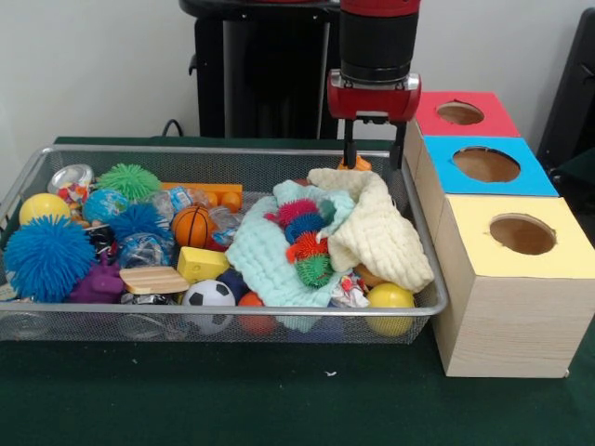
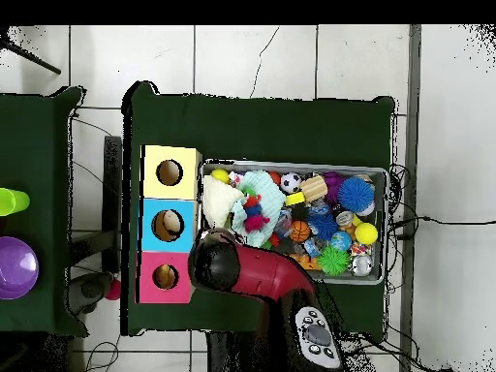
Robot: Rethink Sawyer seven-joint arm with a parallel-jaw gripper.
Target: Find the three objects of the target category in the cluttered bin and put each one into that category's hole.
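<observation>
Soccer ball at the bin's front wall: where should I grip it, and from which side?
Judging by its pose, take the soccer ball from straight above, across its widest part. Its top is exposed; the bin wall in front and toys on both sides seem to block side approaches.

Mesh bin crammed with toys and cloths beside red, blue, yellow hole boxes.

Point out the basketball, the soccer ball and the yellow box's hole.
basketball (image 1: 191, 226), front view, centre of the ball
soccer ball (image 1: 208, 295), front view, upper face
yellow box's hole (image 1: 522, 234), front view, inside the opening
</observation>
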